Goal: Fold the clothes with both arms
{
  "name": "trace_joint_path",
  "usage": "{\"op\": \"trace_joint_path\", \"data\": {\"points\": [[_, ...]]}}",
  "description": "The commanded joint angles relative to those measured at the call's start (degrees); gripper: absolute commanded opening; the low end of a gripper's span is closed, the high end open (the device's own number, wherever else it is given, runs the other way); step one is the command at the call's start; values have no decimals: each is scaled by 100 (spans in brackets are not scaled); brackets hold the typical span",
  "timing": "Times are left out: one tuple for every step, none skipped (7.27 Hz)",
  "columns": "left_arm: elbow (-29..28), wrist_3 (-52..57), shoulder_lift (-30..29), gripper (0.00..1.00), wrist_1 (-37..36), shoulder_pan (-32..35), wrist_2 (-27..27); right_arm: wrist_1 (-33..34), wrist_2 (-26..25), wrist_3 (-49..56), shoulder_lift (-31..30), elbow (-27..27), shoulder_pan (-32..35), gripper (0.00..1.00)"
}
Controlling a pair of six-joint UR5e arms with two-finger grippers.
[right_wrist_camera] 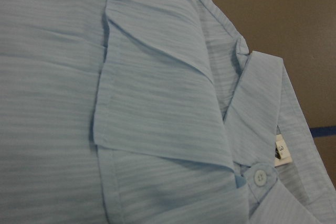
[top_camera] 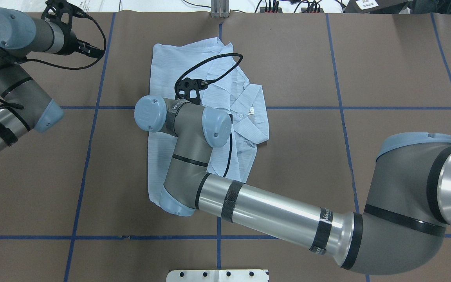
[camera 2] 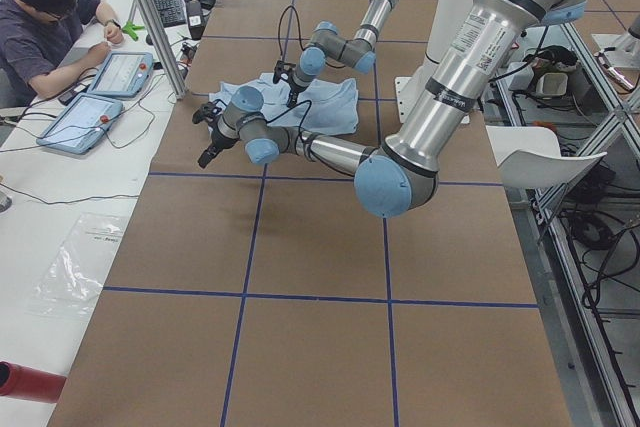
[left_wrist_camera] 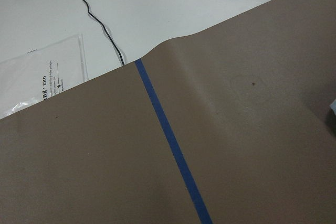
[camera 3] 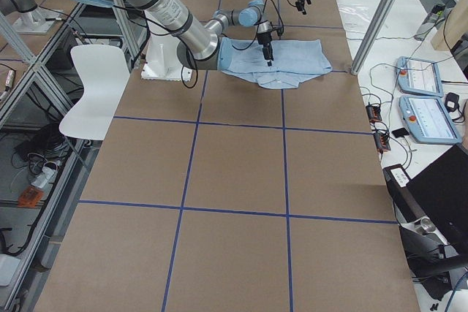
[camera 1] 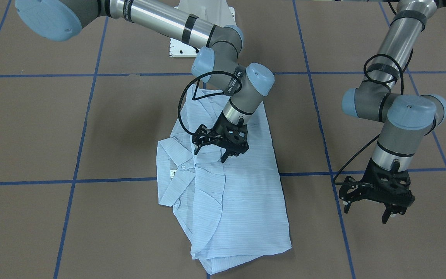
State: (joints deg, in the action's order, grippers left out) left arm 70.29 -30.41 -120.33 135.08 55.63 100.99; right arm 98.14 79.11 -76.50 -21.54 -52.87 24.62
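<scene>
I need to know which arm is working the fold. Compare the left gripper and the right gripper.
The right gripper is over the shirt, beside its collar; the left gripper is off to the side over the bare brown table, apart from the shirt. The right gripper's wrist view is filled with cloth; the left gripper's shows table, blue tape, a plastic bag and black cables. Both are black, open and hold nothing.

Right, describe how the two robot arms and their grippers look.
Both the right arm and the left arm are silver metal tubes joined by grey joints with round light blue caps. Black bands ring the tubes, and some carry white lettering. A thin black cable loops beside each wrist. The right gripper and left gripper are black, two-fingered, with openwork frames.
</scene>
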Motion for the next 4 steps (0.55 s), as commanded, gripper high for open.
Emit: {"op": "trace_joint_path", "data": {"points": [[125,0,97,100,0,0,9,361,-10,309,1,-48,42,100],[204,0,176,100,0,-8,9,651,-10,520,-8,-127,130,100],[283,-9,220,100,-8,-9,9,1115,-1,731,-25,-293,192,100],[310,-9,256,100,0,-17,9,1737,-1,907,-234,-782,244,100]]}}
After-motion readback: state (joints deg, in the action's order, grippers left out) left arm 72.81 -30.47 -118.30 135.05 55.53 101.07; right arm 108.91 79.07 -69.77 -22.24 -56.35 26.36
